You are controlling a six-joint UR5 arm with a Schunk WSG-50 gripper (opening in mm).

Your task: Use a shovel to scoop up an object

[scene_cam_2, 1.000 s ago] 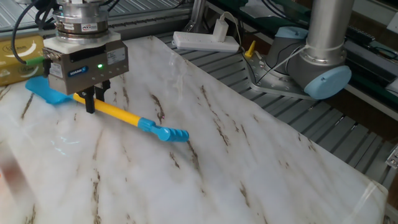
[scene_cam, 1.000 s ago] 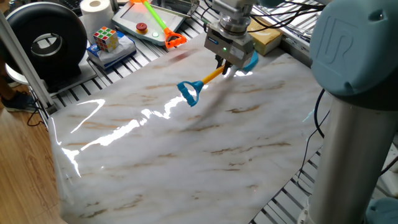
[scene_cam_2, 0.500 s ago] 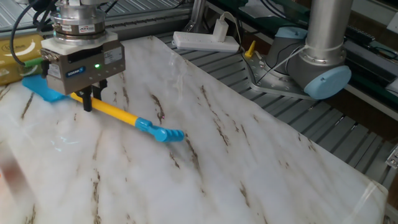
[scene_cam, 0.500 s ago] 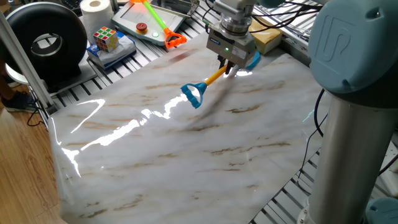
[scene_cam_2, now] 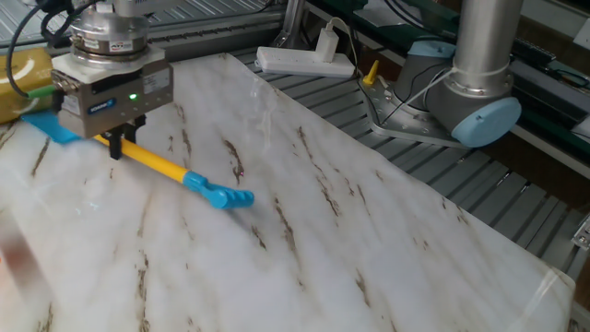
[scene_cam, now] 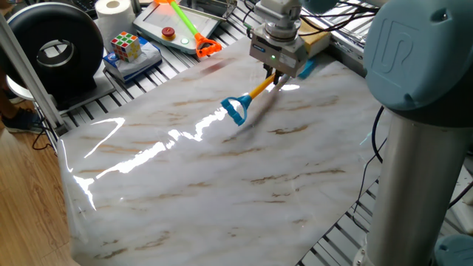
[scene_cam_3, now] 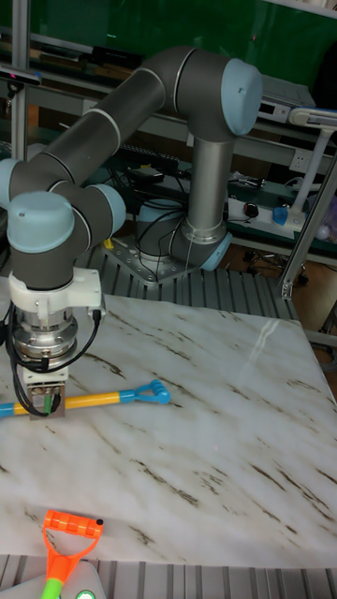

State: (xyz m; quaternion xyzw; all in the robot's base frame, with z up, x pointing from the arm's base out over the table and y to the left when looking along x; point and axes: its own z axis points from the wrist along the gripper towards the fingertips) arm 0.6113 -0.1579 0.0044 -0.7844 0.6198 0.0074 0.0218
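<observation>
- Marble-patterned sheet [scene_cam: 222,170] covers our table in one fixed view, set on a slatted metal frame beside a wood floor; at the back we count one black round device [scene_cam: 55,48], one paper roll [scene_cam: 114,9], one puzzle cube [scene_cam: 126,46] and one green-shafted tool [scene_cam: 188,26]. One gripper [scene_cam: 278,73] is clamped on the yellow shaft of the one shovel [scene_cam: 247,100]; the tan block [scene_cam: 318,43] sits just behind it.
- From the other fixed view we see one white power strip [scene_cam_2: 304,62] past the sheet's far edge and one arm base [scene_cam_2: 475,92]. The shovel's pale blue blade lies at the block's foot; we cannot tell whether they touch.
- Green wall backs the tall fixed view, where the shovel lies flat under the gripper.
</observation>
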